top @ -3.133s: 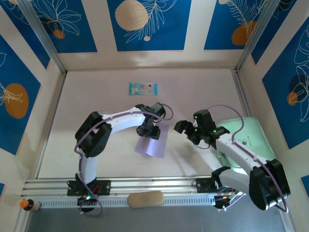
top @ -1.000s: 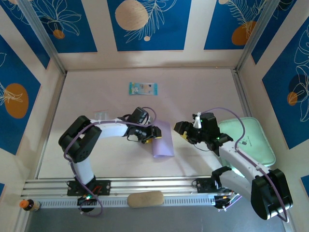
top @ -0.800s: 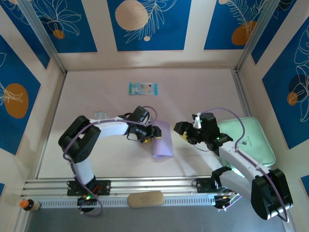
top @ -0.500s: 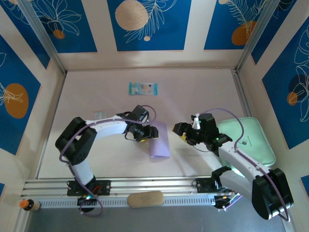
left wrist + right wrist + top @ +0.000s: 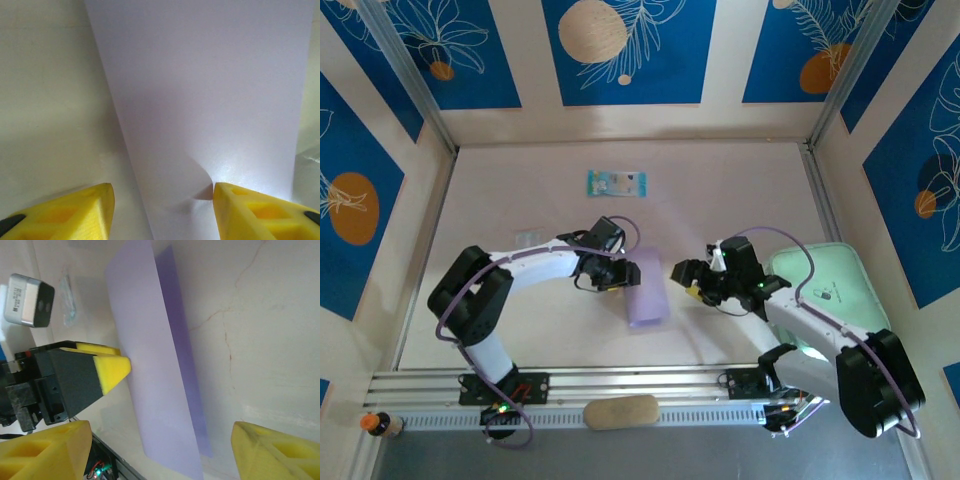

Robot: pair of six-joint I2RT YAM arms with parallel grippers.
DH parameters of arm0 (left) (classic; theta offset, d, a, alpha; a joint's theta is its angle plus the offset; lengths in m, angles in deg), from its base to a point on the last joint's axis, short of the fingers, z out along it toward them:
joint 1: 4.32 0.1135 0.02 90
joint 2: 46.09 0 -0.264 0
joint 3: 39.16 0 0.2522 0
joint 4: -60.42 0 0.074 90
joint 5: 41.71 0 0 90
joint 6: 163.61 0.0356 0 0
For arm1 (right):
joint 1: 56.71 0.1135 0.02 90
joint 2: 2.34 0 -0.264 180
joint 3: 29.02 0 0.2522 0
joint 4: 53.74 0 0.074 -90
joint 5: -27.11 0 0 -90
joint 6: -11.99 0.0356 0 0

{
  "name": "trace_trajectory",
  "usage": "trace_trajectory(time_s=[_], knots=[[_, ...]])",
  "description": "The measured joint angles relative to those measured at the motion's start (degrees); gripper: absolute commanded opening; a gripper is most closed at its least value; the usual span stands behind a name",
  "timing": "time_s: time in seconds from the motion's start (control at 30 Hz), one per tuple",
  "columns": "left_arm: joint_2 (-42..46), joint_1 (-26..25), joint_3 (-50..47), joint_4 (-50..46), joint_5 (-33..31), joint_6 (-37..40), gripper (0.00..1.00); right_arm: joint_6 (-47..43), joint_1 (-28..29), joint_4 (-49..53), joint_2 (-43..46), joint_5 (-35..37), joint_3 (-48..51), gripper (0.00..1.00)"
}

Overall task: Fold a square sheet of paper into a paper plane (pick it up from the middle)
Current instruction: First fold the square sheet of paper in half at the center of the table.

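The square sheet of paper (image 5: 647,297), folded to a narrow strip on the surface (image 5: 540,215), had shifted slightly left with the left gripper (image 5: 623,272), spread open at its left edge, while the empty, wide-open right gripper (image 5: 682,278) closed in, probably to press the crease.

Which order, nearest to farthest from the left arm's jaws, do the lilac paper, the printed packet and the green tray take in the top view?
1. lilac paper, just beside the jaws, mid-table.
2. printed packet, farther back on the table.
3. green tray, far right.
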Motion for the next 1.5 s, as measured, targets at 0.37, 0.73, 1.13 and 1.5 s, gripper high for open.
trace_trajectory(time_s=[0.37,0.73,1.13,1.5], knots=[[-0.4,0.9,-0.5,-1.3,-0.9,1.4,0.54,0.0,1.5,-0.6,-5.0,0.2,-1.5,0.74],[-2.0,1.4,-0.2,-2.0,-0.8,4.0,0.55,0.0,1.8,-1.2,-8.2,0.2,-3.5,0.74],[-4.3,1.4,2.9,-5.9,-0.9,5.5,0.55,0.0,1.9,-1.4,-10.2,0.2,-4.8,0.74],[-5.3,1.6,4.0,-7.4,-1.0,5.9,0.55,0.0,1.9,-1.4,-10.2,0.2,-4.9,0.74]])
